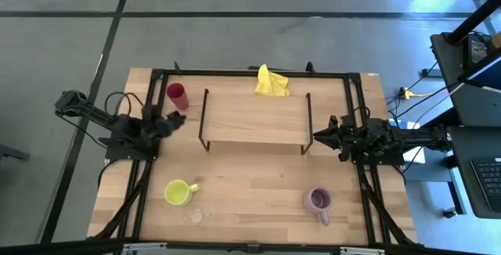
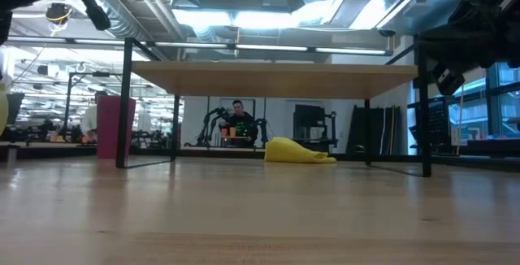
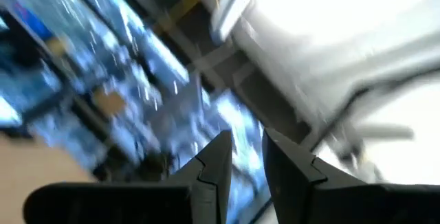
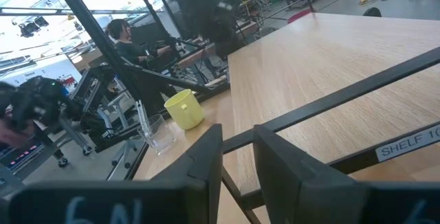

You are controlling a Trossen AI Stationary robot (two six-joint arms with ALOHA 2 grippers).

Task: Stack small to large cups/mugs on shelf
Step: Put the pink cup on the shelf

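The shelf [image 1: 254, 118] stands mid-table, its board top bare. The red cup [image 1: 177, 95] stands upright on the table at the shelf's far left corner. The yellow-green mug [image 1: 178, 192] and the tiny clear glass [image 1: 196, 216] stand near the table's front left, and both also show in the right wrist view, mug [image 4: 184, 108] and glass [image 4: 159, 135]. The lilac mug [image 1: 318, 201] stands at the front right. My left gripper [image 1: 176, 122] hangs part open and empty beside the shelf's left end, near the red cup. My right gripper [image 1: 317, 136] hangs part open and empty at the shelf's right end.
A crumpled yellow cloth [image 1: 271, 81] lies on the table behind the shelf's far edge. Black frame rails [image 1: 156, 169] run along the table's left and right sides. A person [image 4: 124, 35] sits in the room beyond the table. Bare table lies between the shelf and the front mugs.
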